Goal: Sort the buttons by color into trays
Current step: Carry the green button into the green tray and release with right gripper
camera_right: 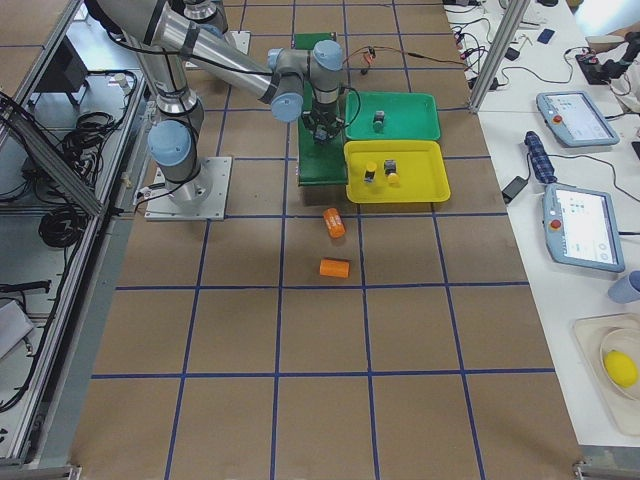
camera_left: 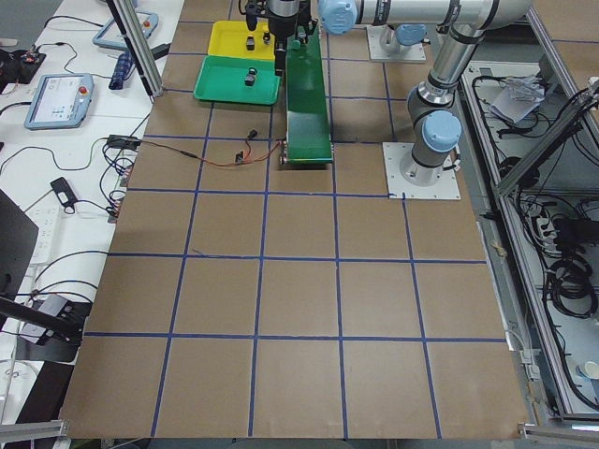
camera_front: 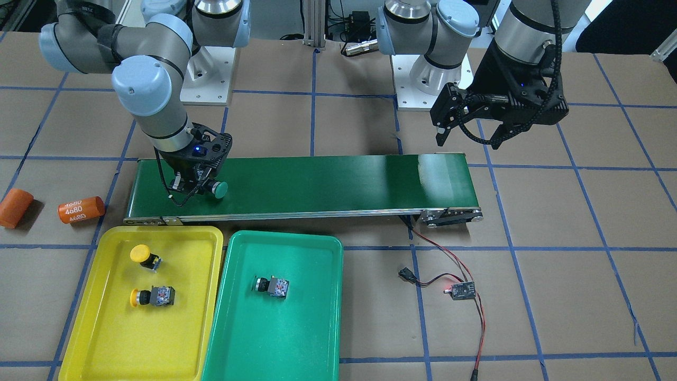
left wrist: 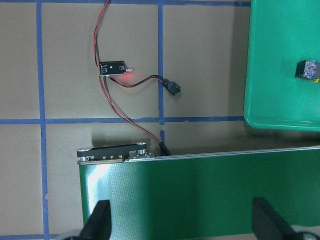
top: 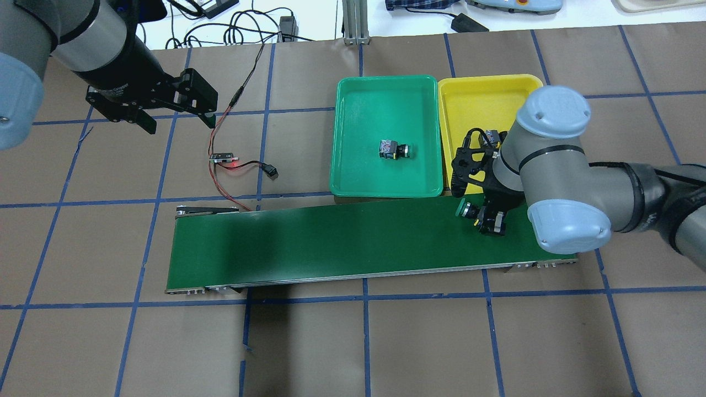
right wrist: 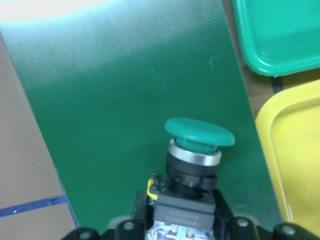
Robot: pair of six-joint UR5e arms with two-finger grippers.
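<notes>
Near the table (camera_front: 555,264) edge opposite the robot, the yellow tray (camera_front: 106,338) holds a first yellow button (camera_front: 144,256) and a second yellow button (camera_front: 151,297). Just beside it, the green tray (camera_front: 275,338) holds a lying green button (camera_front: 272,286). Over the conveyor belt (camera_front: 328,185), the right gripper (camera_front: 198,185) pinches the held green button (camera_front: 214,188). The left gripper (camera_front: 468,142) hangs spread and empty.

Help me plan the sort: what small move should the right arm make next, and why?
Probably lift and swing toward the green tray: the right gripper is shut on the green button over the conveyor belt, and its cap matches that tray, which lies beside the belt.
</notes>
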